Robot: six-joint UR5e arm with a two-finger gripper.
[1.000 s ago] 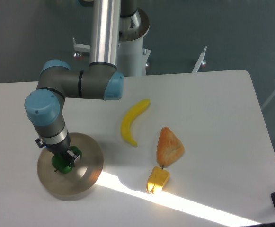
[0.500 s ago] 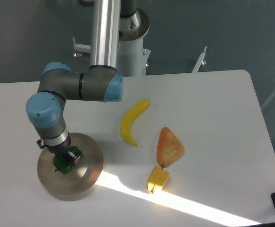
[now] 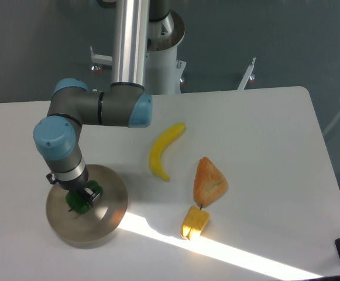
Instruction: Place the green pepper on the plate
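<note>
Over the plate (image 3: 108, 213), left of centre: gripper (image 3: 79, 199) found clamped on the green pepper (image 3: 76, 202), held low to set it down squarely (contact with dish not discernible).

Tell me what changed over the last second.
Very little: the arm's wrist joint crept slightly right and down while the end effector stayed over the plate at the green pepper. No visible release. Banana, bread wedge and yellow block unmoved.
</note>
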